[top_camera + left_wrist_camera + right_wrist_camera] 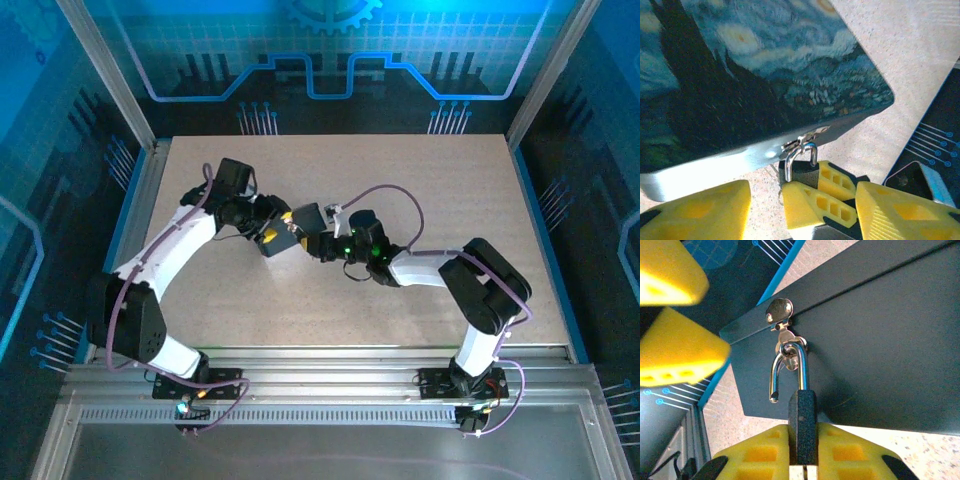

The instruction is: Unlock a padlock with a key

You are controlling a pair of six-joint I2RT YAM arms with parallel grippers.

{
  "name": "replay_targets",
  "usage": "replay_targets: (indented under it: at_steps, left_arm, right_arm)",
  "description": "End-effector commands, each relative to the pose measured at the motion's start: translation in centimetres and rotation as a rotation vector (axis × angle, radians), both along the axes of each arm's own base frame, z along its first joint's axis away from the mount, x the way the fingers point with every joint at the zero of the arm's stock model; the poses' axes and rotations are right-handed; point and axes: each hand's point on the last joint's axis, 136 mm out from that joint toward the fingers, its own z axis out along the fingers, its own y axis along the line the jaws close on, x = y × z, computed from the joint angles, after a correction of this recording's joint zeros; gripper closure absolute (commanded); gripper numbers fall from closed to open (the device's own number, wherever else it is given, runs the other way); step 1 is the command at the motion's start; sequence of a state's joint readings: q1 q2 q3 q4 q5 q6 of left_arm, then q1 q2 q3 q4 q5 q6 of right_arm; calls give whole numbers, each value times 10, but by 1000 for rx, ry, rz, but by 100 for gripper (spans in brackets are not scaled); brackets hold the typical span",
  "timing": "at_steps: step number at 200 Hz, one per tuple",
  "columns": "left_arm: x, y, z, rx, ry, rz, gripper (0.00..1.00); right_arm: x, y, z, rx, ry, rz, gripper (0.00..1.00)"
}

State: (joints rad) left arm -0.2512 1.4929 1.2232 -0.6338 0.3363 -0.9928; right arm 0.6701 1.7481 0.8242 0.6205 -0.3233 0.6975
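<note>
- Since its shackle (803,371) hangs open, the padlock (802,427), lower centre, looks unlocked; your right gripper (803,467) clamps its body.
- Your left gripper (802,200) gapes empty; next, tilt the shackle free of the box (890,340) latch (780,315).

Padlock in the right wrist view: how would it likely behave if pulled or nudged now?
The padlock looks like rigid metal, probably heavy for its size. Its shackle stands open but is hooked through the hasp of the box, so it would likely pivot there rather than come away. Clamped in the right gripper, its smooth body might slip.
</note>
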Motion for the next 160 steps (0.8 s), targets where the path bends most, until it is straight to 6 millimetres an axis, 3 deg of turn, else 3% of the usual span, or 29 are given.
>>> replay_targets:
  at_steps: [1, 40, 48, 103, 160]
  left_arm:
    - [-14, 18, -4, 72, 12, -9, 40]
    - [-9, 46, -3, 283, -49, -76, 39]
    - [-8, 48, -5, 308, -51, -99, 39]
    - [-4, 49, -28, 356, -16, -162, 39]
    - [0, 37, -32, 302, -17, -199, 40]
  right_arm:
    - [2, -6, 20, 9, -20, 26, 90]
    - [-5, -11, 26, -33, -18, 66, 90]
    - [-3, -8, 37, -52, -55, 78, 90]
    - [-5, -21, 45, -367, -165, 143, 91]
    - [-6, -26, 57, -639, -271, 215, 91]
